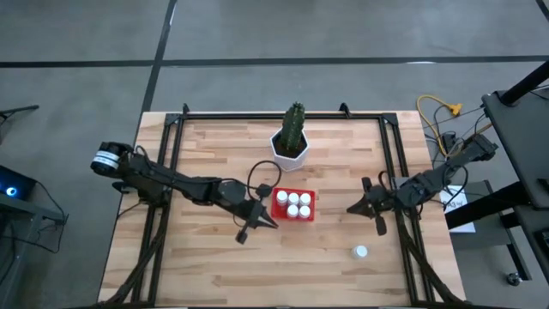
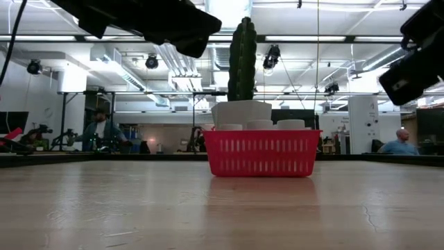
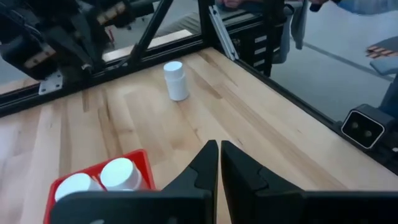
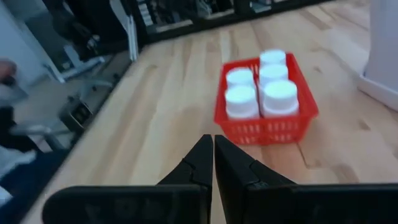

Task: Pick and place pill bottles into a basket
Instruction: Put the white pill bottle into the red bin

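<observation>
The red basket (image 1: 294,205) stands mid-table and holds several white pill bottles (image 4: 260,92). It also shows in the low view (image 2: 262,151). One more pill bottle (image 1: 361,251) stands upright on its base on the bare wood toward the near right. It shows in the left wrist view too (image 3: 175,79). My left gripper (image 1: 268,220) is shut and empty, just left of the basket's near-left corner (image 3: 140,163). My right gripper (image 1: 352,209) is shut and empty. It is right of the basket and points toward it (image 4: 213,138).
A white hexagonal pot (image 1: 290,149) with a green cactus (image 1: 295,124) stands just beyond the basket. Black frame rails (image 1: 390,154) run along the table's left, right and far sides. Open wood lies along the near edge.
</observation>
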Tool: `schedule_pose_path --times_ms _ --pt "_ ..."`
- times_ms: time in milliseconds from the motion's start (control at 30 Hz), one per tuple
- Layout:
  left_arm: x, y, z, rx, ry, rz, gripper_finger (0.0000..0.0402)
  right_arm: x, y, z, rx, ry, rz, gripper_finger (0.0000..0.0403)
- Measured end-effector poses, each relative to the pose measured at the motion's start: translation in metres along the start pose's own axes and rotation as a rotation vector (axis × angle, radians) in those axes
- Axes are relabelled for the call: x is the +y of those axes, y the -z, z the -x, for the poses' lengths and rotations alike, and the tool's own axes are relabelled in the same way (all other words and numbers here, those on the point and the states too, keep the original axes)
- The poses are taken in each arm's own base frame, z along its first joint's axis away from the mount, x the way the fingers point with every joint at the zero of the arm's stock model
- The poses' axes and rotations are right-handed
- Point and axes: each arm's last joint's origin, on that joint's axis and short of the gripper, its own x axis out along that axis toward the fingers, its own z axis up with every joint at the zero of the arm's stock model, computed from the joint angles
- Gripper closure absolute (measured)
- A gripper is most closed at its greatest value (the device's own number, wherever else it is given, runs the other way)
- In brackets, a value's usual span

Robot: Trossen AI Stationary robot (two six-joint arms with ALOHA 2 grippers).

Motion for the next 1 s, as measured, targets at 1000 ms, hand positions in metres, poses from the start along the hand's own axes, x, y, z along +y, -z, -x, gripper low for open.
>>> schedule_pose_path --times_ms 1000 --pt "-0.002 0.005 0.003 0.07 0.013 0.017 0.04 0.031 -0.057 -0.013 -0.036 0.026 -0.032 0.0249"
